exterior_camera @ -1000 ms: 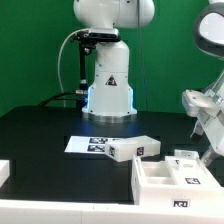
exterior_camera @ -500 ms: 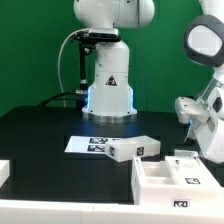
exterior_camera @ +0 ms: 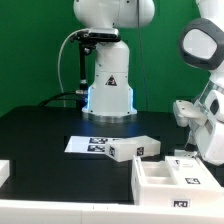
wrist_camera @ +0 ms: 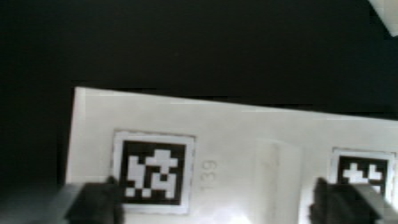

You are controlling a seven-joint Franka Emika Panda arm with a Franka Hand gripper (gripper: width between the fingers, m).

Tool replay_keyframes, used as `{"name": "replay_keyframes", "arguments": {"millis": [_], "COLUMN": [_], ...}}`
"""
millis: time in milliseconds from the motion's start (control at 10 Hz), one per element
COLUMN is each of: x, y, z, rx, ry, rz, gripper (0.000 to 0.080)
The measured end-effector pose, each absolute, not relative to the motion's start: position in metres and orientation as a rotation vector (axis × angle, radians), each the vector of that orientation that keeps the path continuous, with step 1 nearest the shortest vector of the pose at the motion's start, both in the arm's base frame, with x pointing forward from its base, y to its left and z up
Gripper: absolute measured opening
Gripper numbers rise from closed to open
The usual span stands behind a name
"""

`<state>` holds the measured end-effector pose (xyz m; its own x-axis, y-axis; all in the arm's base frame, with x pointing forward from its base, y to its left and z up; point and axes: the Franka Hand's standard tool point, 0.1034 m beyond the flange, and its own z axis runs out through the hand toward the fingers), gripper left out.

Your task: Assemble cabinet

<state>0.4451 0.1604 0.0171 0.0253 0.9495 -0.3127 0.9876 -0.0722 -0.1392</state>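
Observation:
The cabinet's open white box [exterior_camera: 141, 180], with inner compartments and tags, lies at the front of the exterior view's right. A small white tagged panel [exterior_camera: 186, 158] lies just behind it. My gripper [exterior_camera: 209, 150] hangs at the right edge, close above that panel. In the wrist view the gripper [wrist_camera: 222, 205] is open. Its dark fingertips [wrist_camera: 93, 204] stand wide apart over a white part [wrist_camera: 249, 125] that carries two tags. Nothing is held between them. A longer white tagged block [exterior_camera: 133, 149] lies partly on the marker board.
The marker board [exterior_camera: 84, 144] lies flat in the middle of the black table, in front of the robot base [exterior_camera: 108, 85]. Another white piece [exterior_camera: 4, 172] shows at the exterior view's left edge. A green wall stands behind.
The arm has come down and moved toward the exterior view's left, bringing the gripper nearer the small panel. The parts on the table have not moved.

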Motion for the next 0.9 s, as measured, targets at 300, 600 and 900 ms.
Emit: {"name": "replay_keyframes", "arguments": {"millis": [300, 600, 900], "x": [0.445, 0.447, 0.444], "y": [0.160, 0.161, 0.144], "z": [0.017, 0.022, 0.064], "rx": [2.163, 2.154, 2.020], "ry": [2.056, 2.058, 2.155], "rz": [-0.496, -0.486, -0.573], "gripper": [0.0182, 0.0065, 0.0065]}}
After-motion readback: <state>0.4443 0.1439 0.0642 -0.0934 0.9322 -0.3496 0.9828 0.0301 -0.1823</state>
